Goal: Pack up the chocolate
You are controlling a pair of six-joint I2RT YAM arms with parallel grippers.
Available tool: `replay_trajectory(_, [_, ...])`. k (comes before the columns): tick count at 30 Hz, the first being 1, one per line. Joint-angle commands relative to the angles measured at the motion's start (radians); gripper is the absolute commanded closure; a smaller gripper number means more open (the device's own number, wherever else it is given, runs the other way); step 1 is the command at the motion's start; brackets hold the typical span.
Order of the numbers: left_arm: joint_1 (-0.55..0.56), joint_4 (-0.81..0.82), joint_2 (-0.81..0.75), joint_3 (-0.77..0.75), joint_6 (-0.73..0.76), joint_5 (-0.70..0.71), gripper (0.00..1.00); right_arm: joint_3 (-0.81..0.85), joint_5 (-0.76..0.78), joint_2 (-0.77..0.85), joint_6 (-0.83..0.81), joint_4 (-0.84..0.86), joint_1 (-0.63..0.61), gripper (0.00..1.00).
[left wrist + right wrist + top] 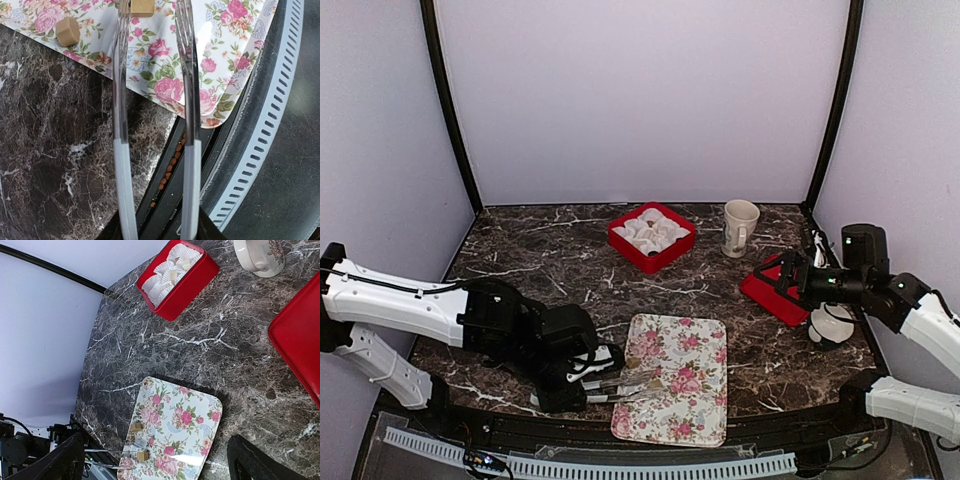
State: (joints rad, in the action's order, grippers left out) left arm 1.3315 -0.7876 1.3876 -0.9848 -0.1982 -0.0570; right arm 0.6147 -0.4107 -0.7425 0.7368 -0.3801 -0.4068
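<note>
**Overhead and wrist views: packing partly done.** My left end effector (586, 378) is clenched on a pair of metal tongs (187, 75). Their forked tips reach over the near left edge of the floral tray (695, 400).

Two tan, squarish pieces of chocolate lie on that tray. One piece (142, 6) sits between the tong tips at the upper edge of the left wrist view; I cannot tell whether it is pinched or merely straddled. The other piece (67, 31) lies near the tips on their left, untouched.

My right end effector (157, 450) is released, with its fingers spread wide and empty, and hangs by the red lid (765, 292) at the right of the bench (550, 260).

The red box (630, 252) stands at the far centre, filled with white paper cups (160, 280). A few cups appear to hold tan or dark pieces, but they are too small to count. By my judgement most of the chocolate is packed, and the two tray pieces remain, then the lid.

**Surroundings.** A mug (740, 227) stands right of the box, well apart from the tray. A white rounded object (830, 328), which I cannot identify, lies beneath my right arm. No object lies on the line from tray to box.
</note>
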Motion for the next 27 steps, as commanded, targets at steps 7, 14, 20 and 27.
replay_trajectory(7, [0.006,0.001,0.061,-0.026,0.016,0.028,0.62,-0.032,-0.007,0.014,-0.005,0.040,-0.001,0.00])
replay_trajectory(14, [0.006,0.023,0.104,-0.054,0.019,0.016,0.62,-0.046,-0.010,0.024,-0.004,0.040,0.000,0.00])
replay_trajectory(20, [0.005,0.031,0.109,-0.057,0.013,0.006,0.67,-0.049,-0.011,0.026,-0.004,0.039,0.000,0.00])
replay_trajectory(27, [-0.021,0.024,0.067,-0.094,0.005,-0.005,0.81,-0.051,-0.013,0.024,-0.005,0.039,-0.001,0.00])
